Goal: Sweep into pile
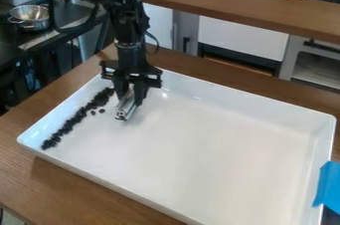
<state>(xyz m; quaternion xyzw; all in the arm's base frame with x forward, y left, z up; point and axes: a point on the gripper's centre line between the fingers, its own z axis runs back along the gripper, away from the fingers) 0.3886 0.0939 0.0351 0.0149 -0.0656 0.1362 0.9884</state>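
Observation:
The black gripper [128,94] hangs over the left back part of the white tray [219,134], shut on a silver metal bar [125,108] that is held low, near the tray's floor. Left of the bar, small dark pieces [78,117] lie in a long slanting band along the tray's left side, from near its back left wall down to the left corner. A couple of loose dark pieces [102,111] lie between this band and the bar. Whether the bar touches the tray floor I cannot tell.
The tray stands on a brown wooden table [59,179], with blue tape [328,184] at its right edge. Behind are a wooden shelf [245,5] and white cabinets. A metal bowl [30,16] sits on a dark surface at the upper left.

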